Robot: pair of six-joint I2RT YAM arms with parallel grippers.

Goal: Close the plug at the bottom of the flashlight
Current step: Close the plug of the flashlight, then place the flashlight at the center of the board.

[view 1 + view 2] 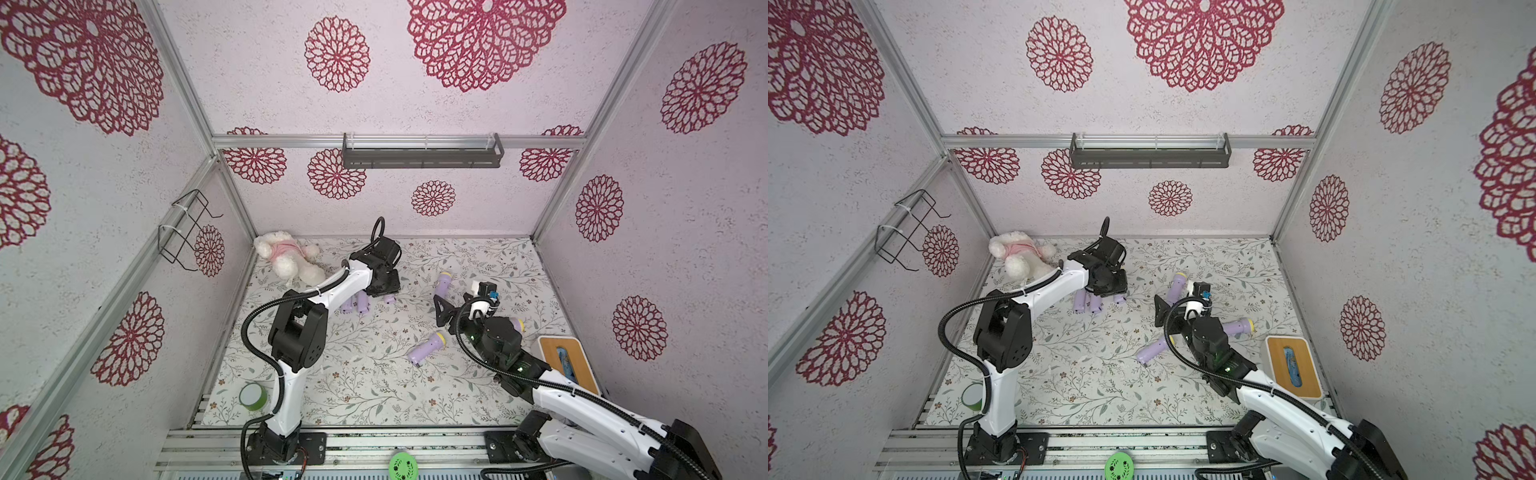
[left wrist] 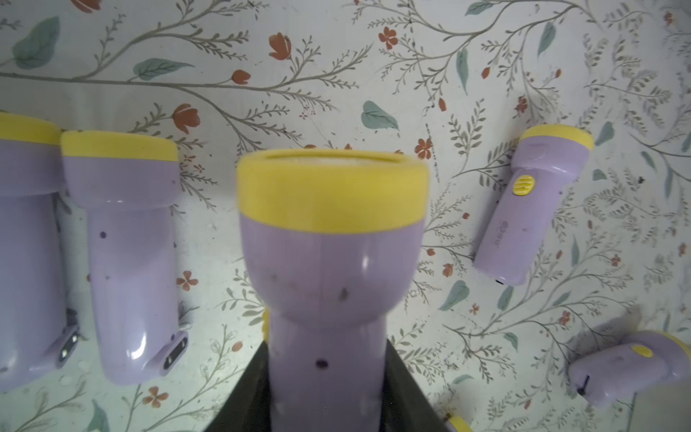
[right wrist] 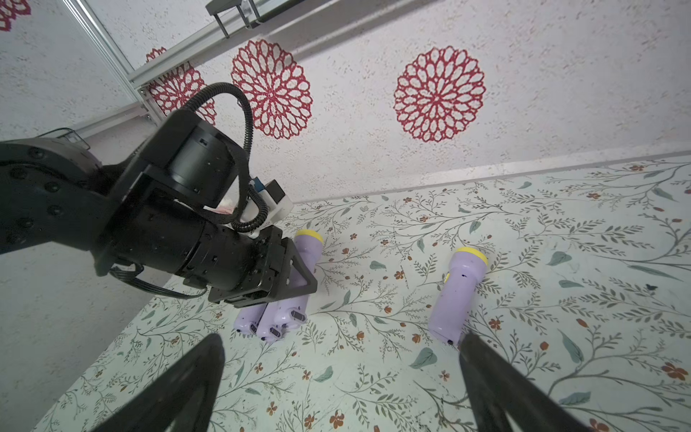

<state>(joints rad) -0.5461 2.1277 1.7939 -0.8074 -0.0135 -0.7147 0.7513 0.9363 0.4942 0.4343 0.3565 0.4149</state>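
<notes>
Left gripper: closed partway around the handle of a purple flashlight, with a black finger pressed against each side of it.
Held flashlight: the yellow head points away from the wrist, out past the fingertips. The bottom end is hidden in the left wrist view.
Neighbouring flashlights: two lie side by side just beside the left gripper. They are parallel to the held one, with their heads the same way.
Plugs: folded out at the bottom ends of those two.
Right gripper: jaws spread wide with nothing between them, above the flowered table.
Loose flashlight: lies on the table just ahead of the right gripper, its bottom end close to one fingertip.
Another flashlight: on the table behind the right gripper, beside its arm.
</notes>
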